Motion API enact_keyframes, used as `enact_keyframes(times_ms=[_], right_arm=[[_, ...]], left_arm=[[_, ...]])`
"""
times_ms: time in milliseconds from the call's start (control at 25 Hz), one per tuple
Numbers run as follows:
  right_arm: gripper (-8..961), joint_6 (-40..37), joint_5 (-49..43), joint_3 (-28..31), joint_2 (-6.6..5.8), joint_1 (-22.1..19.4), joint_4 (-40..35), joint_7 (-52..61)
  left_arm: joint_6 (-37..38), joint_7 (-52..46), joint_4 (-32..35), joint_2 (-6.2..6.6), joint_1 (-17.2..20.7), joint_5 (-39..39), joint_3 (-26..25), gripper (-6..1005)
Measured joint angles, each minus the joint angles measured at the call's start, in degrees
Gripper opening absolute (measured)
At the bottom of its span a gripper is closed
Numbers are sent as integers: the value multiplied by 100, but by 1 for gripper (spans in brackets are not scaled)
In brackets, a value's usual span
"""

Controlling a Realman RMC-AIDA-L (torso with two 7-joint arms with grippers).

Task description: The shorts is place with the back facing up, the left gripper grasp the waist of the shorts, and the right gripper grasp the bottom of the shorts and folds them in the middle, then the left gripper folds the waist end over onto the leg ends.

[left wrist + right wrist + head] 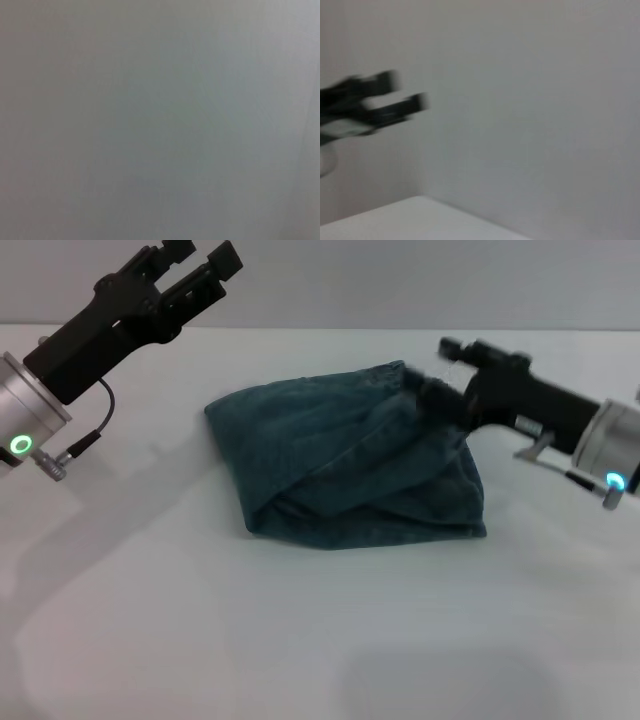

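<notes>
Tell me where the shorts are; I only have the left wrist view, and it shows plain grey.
Observer: The head view shows the denim shorts lying in a bunched, folded heap on the white table, near its middle.
Operator: Is my left gripper anywhere near them?
Observer: No. The left gripper is raised above the table's far left side, open and holding nothing, well clear of the fabric.
Operator: And the other arm?
Observer: The right gripper is at the heap's far right corner, its tip in the air above the denim. It is not gripping the cloth.
</notes>
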Motion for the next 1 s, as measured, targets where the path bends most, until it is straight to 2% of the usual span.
enact_keyframes(times_ms=[240, 480, 1000], right_arm=[[660, 971, 364, -52, 42, 430, 205, 79], [660, 1387, 355, -53, 46, 929, 772, 84], [660, 1431, 340, -121, 49, 802, 1171, 100]], left_arm=[[92, -25, 0, -5, 60, -1, 14, 847], [99, -28, -12, -6, 198, 0, -1, 847], [65, -26, -17, -6, 224, 0, 2, 847]])
